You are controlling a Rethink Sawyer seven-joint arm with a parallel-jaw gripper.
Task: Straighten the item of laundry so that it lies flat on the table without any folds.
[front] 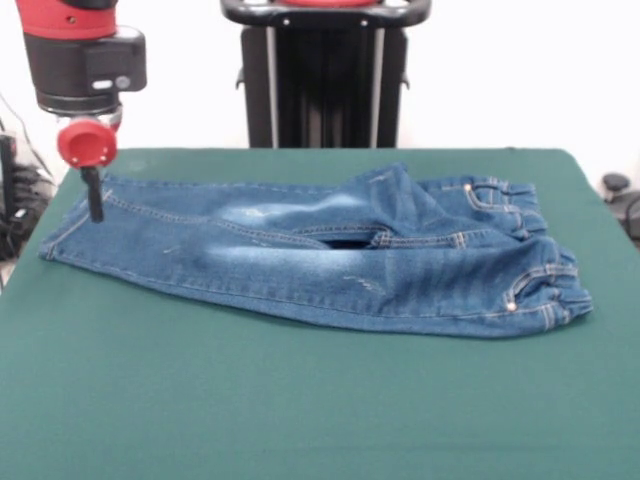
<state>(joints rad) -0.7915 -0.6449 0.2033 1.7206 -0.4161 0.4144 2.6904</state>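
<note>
My pincer (95, 205), its opening unreadable, sits at the leg cuffs of the small blue denim jeans (320, 255) on the green felt counter (300, 400); next, I judge, spreading the overlapped legs.

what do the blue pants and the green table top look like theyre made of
The small blue jeans look like denim: a woven cotton-like cloth with pale faded patches, orange-tan stitched seams and small metal-looking rivets by the pockets. The waistband at the picture's right is bunched, as if elastic. The wide dark green table top looks like felt or a similar matte cloth cover: even colour with no shine or visible grain.
</note>
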